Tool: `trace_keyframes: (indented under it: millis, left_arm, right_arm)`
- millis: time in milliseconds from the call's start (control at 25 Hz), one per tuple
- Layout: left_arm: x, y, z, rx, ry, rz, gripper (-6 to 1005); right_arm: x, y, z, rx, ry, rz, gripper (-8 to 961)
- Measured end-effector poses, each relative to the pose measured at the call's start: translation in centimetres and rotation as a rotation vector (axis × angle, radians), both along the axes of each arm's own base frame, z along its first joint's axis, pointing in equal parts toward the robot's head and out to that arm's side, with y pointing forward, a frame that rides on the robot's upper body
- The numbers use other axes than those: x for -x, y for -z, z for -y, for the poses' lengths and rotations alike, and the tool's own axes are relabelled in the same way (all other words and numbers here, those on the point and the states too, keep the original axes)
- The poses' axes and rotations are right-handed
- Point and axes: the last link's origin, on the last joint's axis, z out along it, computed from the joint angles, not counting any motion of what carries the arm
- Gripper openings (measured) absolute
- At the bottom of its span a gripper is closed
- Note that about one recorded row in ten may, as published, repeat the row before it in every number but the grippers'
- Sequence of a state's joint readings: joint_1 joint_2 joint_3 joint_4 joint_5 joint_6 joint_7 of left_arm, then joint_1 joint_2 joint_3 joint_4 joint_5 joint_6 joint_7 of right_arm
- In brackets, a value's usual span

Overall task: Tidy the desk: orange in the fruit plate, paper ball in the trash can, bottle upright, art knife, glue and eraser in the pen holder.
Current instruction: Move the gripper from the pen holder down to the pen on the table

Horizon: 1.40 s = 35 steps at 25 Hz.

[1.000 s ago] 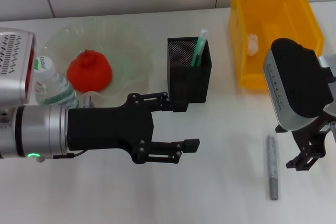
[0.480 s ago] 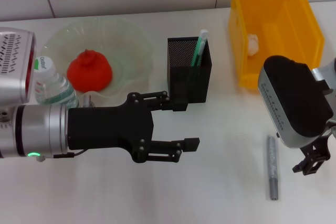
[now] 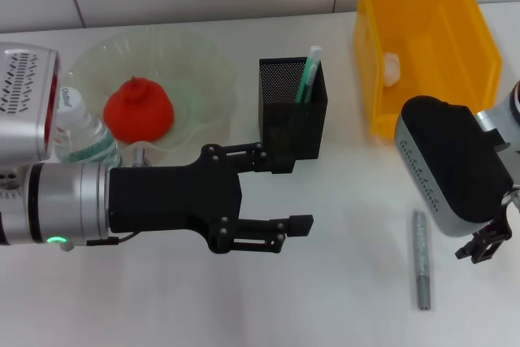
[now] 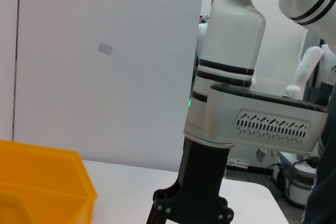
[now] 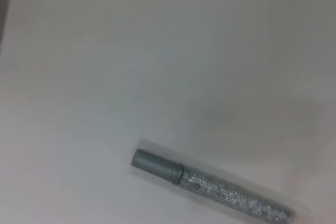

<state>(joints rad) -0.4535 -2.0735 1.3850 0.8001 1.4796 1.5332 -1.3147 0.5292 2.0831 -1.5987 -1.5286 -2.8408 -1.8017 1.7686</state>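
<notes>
The white table (image 3: 341,298) carries every item, with a pale wall behind its far edge.

Left gripper (image 3: 284,193): the largest object in the head view, reaching across the near centre of the table. Its jaws stand wide open and hold nothing; the far finger lies just in front of the pen holder (image 3: 292,115). Bare tabletop lies ahead of it, toward the robot's right.

Right gripper (image 3: 485,243): near the table's right edge, mostly hidden by its own wrist housing. Its jaws are open. It sits just beside the glitter glue pen (image 3: 421,259), apart from it.

Yellow trash can (image 3: 426,46): far right corner, with the paper ball (image 3: 392,69) inside.

Fruit plate (image 3: 195,79): clear green glass, far left, with the orange (image 3: 138,109) resting on it.

Pen holder: black mesh, between plate and bin, containing a green-and-white pen-shaped item (image 3: 309,75) leaning against the rim.

Bottle (image 3: 81,132): stands upright at the near-left rim of the plate.

Glitter glue pen: lies flat on the bare table, near the right gripper; the right wrist view shows its grey cap (image 5: 156,164) and sparkling barrel.
</notes>
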Motion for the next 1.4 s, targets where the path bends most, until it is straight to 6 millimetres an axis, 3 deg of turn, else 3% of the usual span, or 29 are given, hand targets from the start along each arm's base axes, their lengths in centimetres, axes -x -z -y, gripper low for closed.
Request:
trace_keyframes:
  millis: [1000, 1400]
  left_arm:
    - [0.0, -0.1, -0.1, 0.0, -0.009, 0.004, 786]
    - [0.0, -0.1, -0.1, 0.001, -0.011, 0.005, 786]
  right_arm:
    - [-0.5, 2.3, -1.1, 0.08, -0.094, 0.025, 759]
    - [-0.1, 2.3, -1.3, 0.084, -0.122, 0.009, 758]
